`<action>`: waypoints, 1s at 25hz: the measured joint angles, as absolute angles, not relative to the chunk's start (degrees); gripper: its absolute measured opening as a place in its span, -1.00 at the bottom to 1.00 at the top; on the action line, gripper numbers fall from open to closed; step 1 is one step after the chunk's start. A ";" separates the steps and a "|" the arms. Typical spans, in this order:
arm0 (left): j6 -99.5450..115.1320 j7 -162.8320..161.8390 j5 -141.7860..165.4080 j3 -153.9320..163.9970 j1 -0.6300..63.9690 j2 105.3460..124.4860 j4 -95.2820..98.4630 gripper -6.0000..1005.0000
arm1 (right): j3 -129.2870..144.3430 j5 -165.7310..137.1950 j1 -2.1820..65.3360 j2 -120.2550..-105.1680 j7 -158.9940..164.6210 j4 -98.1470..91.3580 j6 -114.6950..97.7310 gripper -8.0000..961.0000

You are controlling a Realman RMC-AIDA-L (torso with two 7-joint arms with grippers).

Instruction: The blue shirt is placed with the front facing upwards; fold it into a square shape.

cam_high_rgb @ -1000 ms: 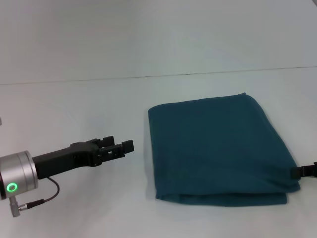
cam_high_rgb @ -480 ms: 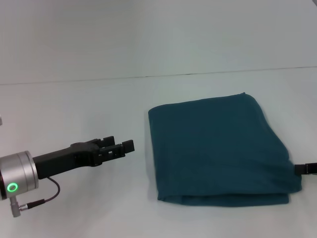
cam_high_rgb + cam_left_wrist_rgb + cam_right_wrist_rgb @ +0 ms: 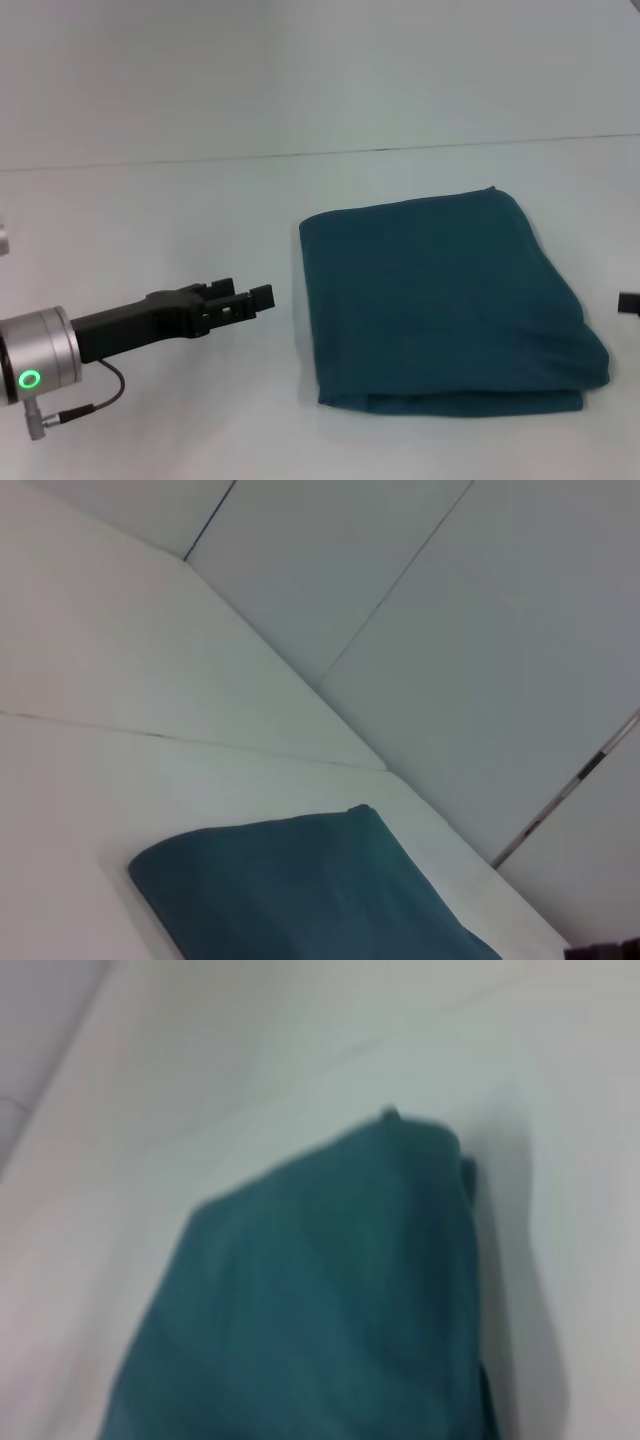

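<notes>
The blue shirt (image 3: pixel 440 300) lies on the white table (image 3: pixel 150 220), a little to the robot's right of the middle, already doubled over into a neat, nearly square packet with stacked layers showing along its near edge. No lettering, sleeve or collar shows in any view; only plain teal cloth faces up. I'd judge it soft, light and limp: it will sag and slide over itself if lifted from one spot, so any further tidying is best done by pinching a corner or a folded edge through all the layers, ideally two corners at once, and dragging low across the table, not hoisting it.

Counted: one shirt, two grippers, one table, nothing else on it.

The left gripper (image 3: pixel 250 298) hangs over bare table just beside the shirt's left edge, apart from it, its dark fingers wide open and holding nothing. The right gripper (image 3: pixel 630 303) barely pokes in at the edge of the head view, near the shirt's right side and clear of the cloth; whether its fingers are parted I cannot tell
</notes>
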State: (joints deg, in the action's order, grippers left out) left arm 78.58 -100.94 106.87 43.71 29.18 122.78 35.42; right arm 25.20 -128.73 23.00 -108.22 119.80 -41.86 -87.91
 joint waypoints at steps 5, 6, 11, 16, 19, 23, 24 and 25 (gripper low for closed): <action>77.36 -103.64 107.95 45.15 29.19 123.05 35.34 0.80 | 22.21 -122.33 22.55 -108.78 113.20 -41.66 -90.31 0.06; 77.30 -104.14 108.43 45.19 29.23 123.10 35.33 0.80 | 21.95 -120.92 22.45 -108.83 112.12 -41.52 -90.81 0.23; 77.21 -104.91 109.15 45.09 29.32 123.25 34.78 0.80 | 21.52 -114.08 22.29 -109.32 107.13 -41.02 -92.46 0.69; 76.74 -106.10 109.16 45.08 29.67 123.24 34.42 0.80 | 21.49 -109.96 22.70 -110.12 104.94 -41.29 -91.93 0.92; 75.89 -106.24 109.16 45.11 30.31 123.23 33.07 0.80 | 21.62 -109.80 23.30 -110.24 104.50 -41.50 -91.46 0.97; 74.22 -107.41 109.64 45.18 31.71 123.24 30.23 0.80 | 21.99 -110.10 24.19 -110.26 104.44 -41.57 -90.65 0.97; 74.04 -107.86 109.79 45.19 31.88 123.27 29.93 0.80 | 22.03 -110.12 24.33 -110.20 104.44 -41.57 -90.45 0.97; 73.92 -108.47 109.99 45.34 32.06 123.32 29.74 0.80 | 22.04 -110.12 24.38 -110.14 104.44 -41.57 -90.32 0.97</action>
